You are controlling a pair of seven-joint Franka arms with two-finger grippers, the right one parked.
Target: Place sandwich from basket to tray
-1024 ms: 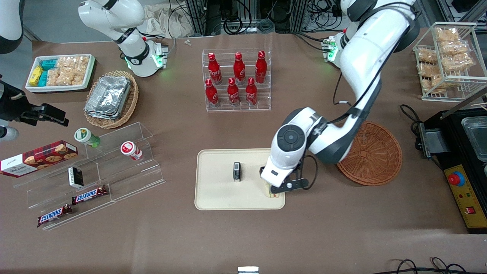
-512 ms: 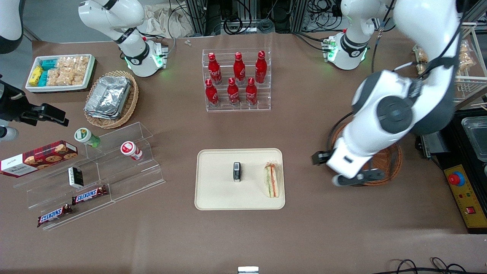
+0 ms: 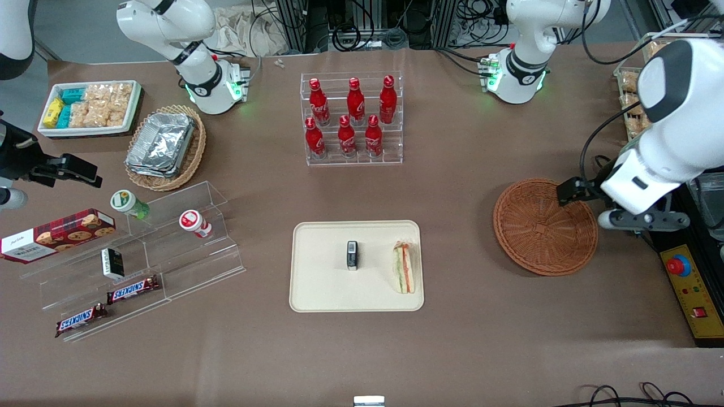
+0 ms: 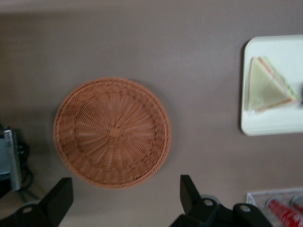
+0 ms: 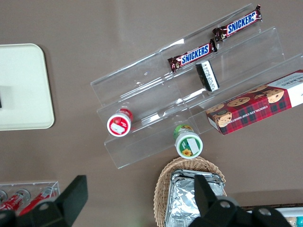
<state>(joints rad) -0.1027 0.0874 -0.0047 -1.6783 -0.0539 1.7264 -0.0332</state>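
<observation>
The sandwich (image 3: 404, 268) (image 4: 267, 85), a pale wedge with green and orange layers, lies on the cream tray (image 3: 322, 294) (image 4: 270, 124) near the edge that faces the basket. The reddish-brown wicker basket (image 3: 544, 226) (image 4: 112, 132) holds nothing. My left gripper (image 3: 605, 206) (image 4: 124, 198) hangs high above the table at the basket's rim, toward the working arm's end. It is open, with nothing between its fingers.
A small dark object (image 3: 352, 255) stands mid-tray. A black machine with a red button (image 3: 679, 265) sits just past the basket, close to the gripper. A wire rack of snack packets (image 3: 662, 90) and a rack of red bottles (image 3: 353, 118) stand farther from the camera.
The gripper released the sandwich on the tray, lifted, and swung across the basket toward the working arm's end. The sandwich stays where it was set.
</observation>
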